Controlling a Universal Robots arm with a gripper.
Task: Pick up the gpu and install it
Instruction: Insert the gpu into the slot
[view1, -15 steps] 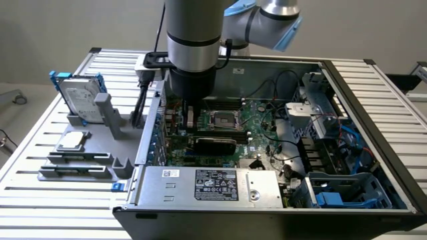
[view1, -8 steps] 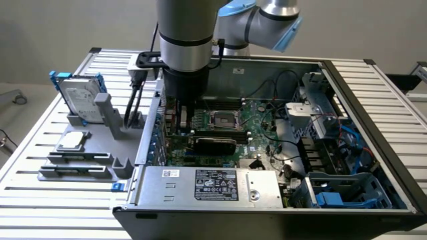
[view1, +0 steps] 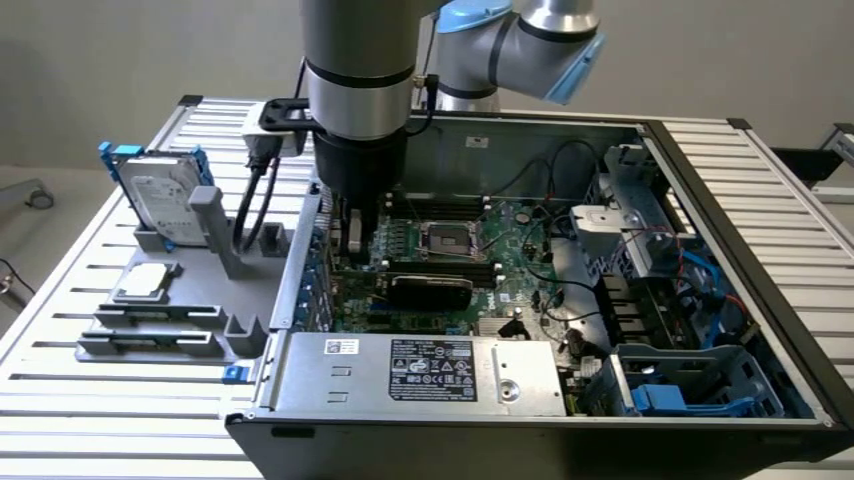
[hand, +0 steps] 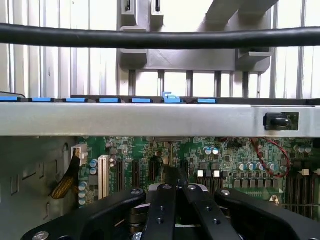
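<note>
exterior view evenly lit, soft shadows; wrist view bg overexposed, gripper dark.

Slatted metal table bears an open computer case; grey parts rack stands beside it, toward the exterior view's left.

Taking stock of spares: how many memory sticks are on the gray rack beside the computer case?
2. Both lie at the near end of the gray rack, at the exterior view's left of the case: the far memory stick just behind the near memory stick. More may hide inside the case.
</note>
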